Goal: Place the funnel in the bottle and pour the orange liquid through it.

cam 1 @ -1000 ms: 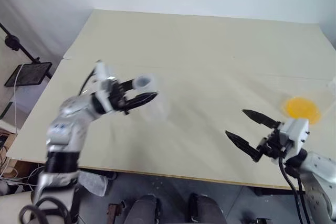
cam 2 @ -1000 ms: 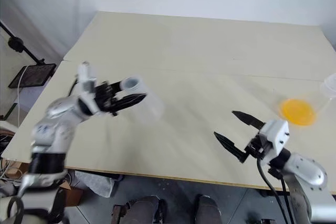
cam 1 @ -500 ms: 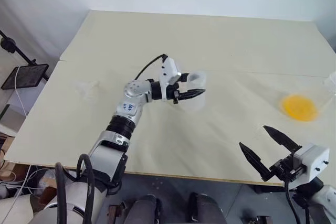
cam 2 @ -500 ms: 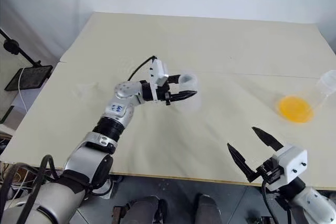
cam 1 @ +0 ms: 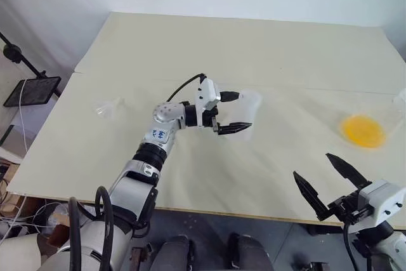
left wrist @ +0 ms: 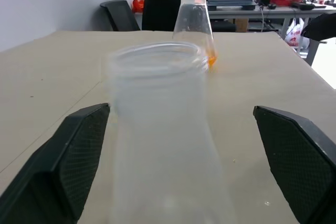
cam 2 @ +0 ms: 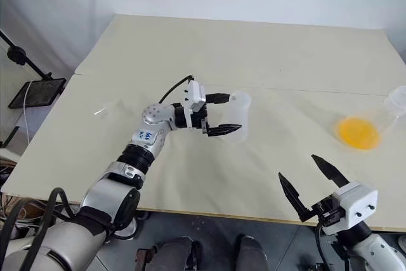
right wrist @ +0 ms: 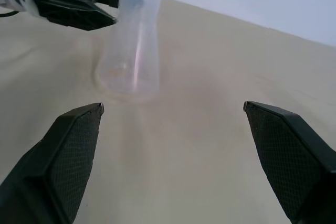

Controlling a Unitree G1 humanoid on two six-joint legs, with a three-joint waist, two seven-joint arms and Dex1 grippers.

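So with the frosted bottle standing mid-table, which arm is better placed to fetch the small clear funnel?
Probably the left. The clear plastic funnel lies toward the table's left edge, on the left gripper's side; its fingers stand open around the frosted bottle. The right gripper hangs open far across.

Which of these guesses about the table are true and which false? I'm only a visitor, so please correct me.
1. The left gripper has its fingers spread, with the bottle between them. True.
2. The funnel already sits in the bottle's neck. False: it lies on the table, off to the robot's left of the bottle.
3. The orange liquid is in the clear flask near the table's right edge. True.
4. The right gripper is holding the flask. False: it is open, near the front edge, holding nothing.
5. The bottle lies on its side. False: it stands upright.
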